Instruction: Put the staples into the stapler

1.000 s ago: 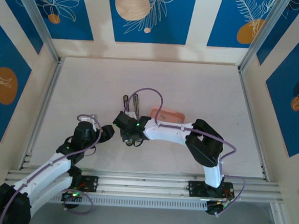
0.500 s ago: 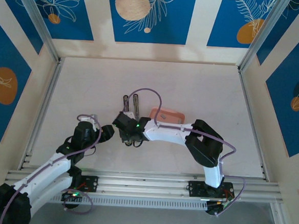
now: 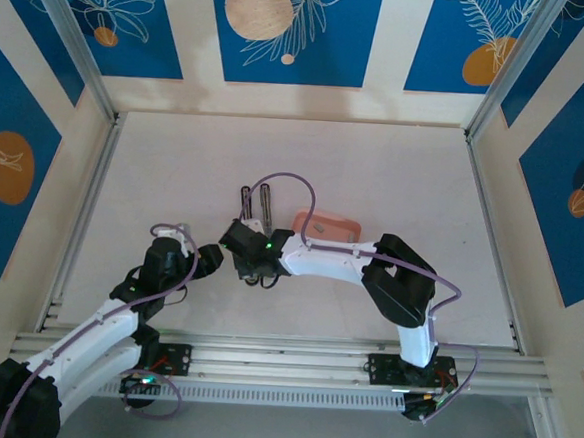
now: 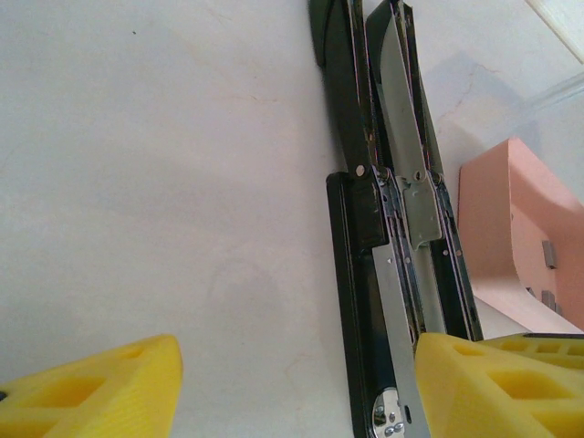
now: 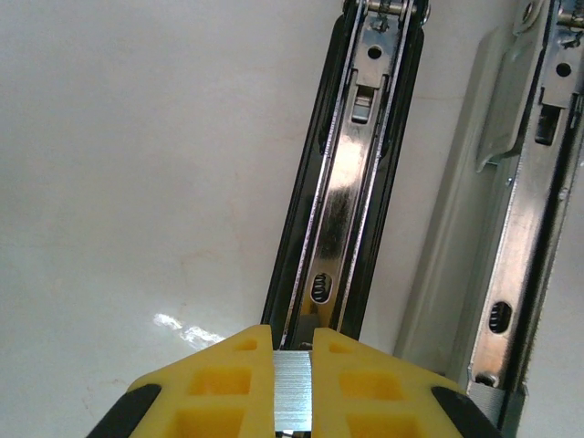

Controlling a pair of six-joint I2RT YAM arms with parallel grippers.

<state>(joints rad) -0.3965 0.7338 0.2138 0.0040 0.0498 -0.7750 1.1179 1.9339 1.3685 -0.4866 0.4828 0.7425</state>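
snugly inside right claw (image 5: 292, 365), staples (image 5: 292, 400)

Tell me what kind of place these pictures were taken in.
Probably a robot test booth: a white table boxed in by aluminium rails and printed blue wall panels, with a left arm and right arm bolted at its near edge and an opened stapler laid out on it.

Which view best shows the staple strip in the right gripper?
Right wrist: the staple strip sits clamped in the right gripper, just short of the stapler's open channel. In the top external view the right gripper hides it over the stapler. The left wrist view gives the open stapler and loose staples in the pink tray.
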